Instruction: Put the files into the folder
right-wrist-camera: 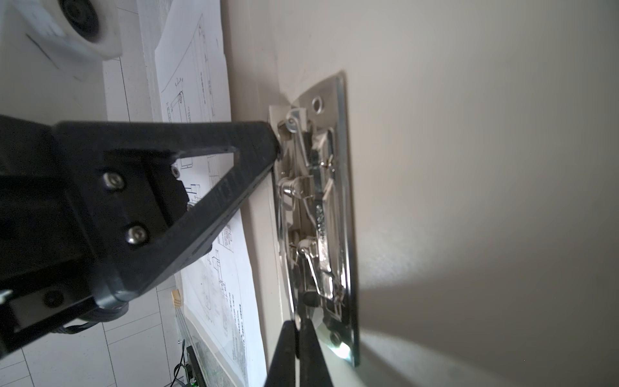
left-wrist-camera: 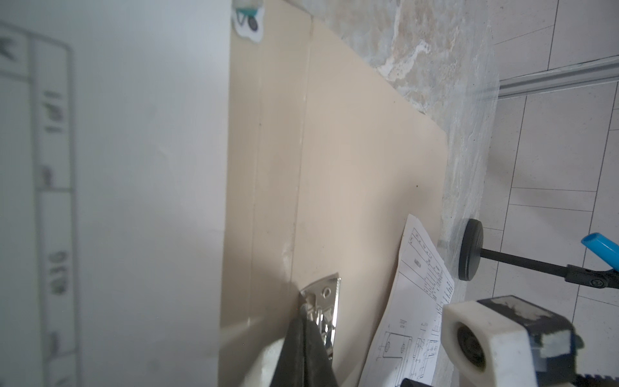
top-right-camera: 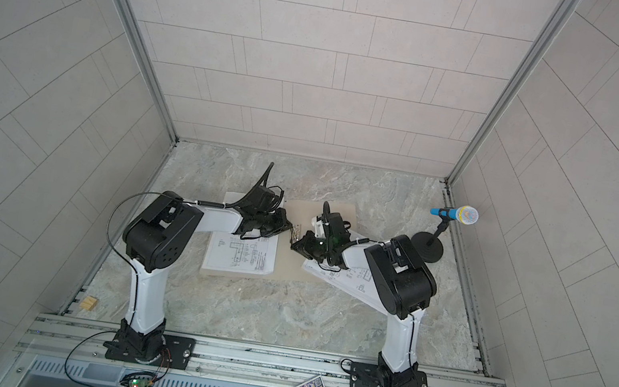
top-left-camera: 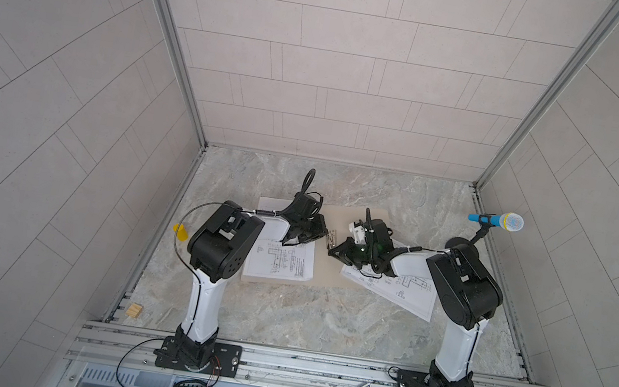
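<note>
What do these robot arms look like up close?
Both the left arm and right arm have white links, bulky black joint housings and thin black cables. The left gripper and right gripper have black, triangular fingers.

The 2 top views are soft and evenly bright, with only pale shadows on the table (top-left-camera: 321,322) around the metal clip (top-left-camera: 331,239). In the left wrist view the large printed sheet (left-wrist-camera: 134,201) at the left edge is out of focus, its print smeared, while the folder (left-wrist-camera: 351,167) past the clip is sharp. In the right wrist view the clip glares, a bright patch lies at 1 end, and a soft dark shadow crosses the folder beside it.
</note>
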Action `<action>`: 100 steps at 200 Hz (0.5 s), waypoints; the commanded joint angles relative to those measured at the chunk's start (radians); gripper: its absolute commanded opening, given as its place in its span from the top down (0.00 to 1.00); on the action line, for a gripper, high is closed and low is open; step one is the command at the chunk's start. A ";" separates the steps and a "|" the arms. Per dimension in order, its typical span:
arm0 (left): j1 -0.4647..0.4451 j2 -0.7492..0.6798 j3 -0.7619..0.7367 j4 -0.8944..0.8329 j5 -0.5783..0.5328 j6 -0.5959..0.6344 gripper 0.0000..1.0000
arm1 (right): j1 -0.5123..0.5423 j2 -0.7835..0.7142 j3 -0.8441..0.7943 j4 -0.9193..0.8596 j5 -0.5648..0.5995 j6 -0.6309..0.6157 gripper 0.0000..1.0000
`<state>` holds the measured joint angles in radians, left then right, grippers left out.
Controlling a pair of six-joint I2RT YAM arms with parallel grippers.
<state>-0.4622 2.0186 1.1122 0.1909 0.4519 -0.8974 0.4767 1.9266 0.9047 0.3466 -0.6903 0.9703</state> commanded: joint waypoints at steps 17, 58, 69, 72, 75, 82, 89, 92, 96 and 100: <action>0.003 0.027 -0.020 -0.028 -0.005 0.015 0.98 | -0.006 0.053 -0.022 -0.011 0.018 0.006 1.00; 0.003 0.029 -0.019 -0.026 -0.005 0.015 0.98 | -0.026 0.092 -0.068 0.017 0.021 0.008 1.00; 0.003 0.032 -0.018 -0.025 -0.005 0.015 0.98 | -0.032 0.098 -0.080 0.023 0.025 0.010 1.00; 0.002 0.032 -0.018 -0.025 -0.005 0.014 0.98 | -0.034 0.098 -0.082 0.024 0.026 0.010 1.00; 0.002 0.034 -0.018 -0.025 -0.006 0.014 0.98 | -0.037 0.098 -0.086 0.025 0.029 0.011 1.00; 0.003 0.034 -0.018 -0.025 -0.005 0.013 0.98 | -0.039 0.098 -0.094 0.031 0.034 0.013 1.00; 0.003 0.035 -0.018 -0.025 -0.005 0.014 0.98 | -0.042 0.094 -0.102 0.035 0.044 0.013 1.00; 0.002 0.035 -0.018 -0.025 -0.006 0.013 0.98 | -0.043 0.092 -0.104 0.033 0.049 0.013 1.00; 0.002 0.035 -0.018 -0.025 -0.006 0.014 0.98 | -0.044 0.090 -0.107 0.028 0.055 0.010 1.00; 0.002 0.035 -0.018 -0.025 -0.007 0.014 0.98 | -0.046 0.087 -0.108 0.020 0.065 0.005 1.00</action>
<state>-0.4603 2.0201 1.1110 0.1921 0.4507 -0.8974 0.4484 1.9675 0.8539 0.4915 -0.7464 0.9760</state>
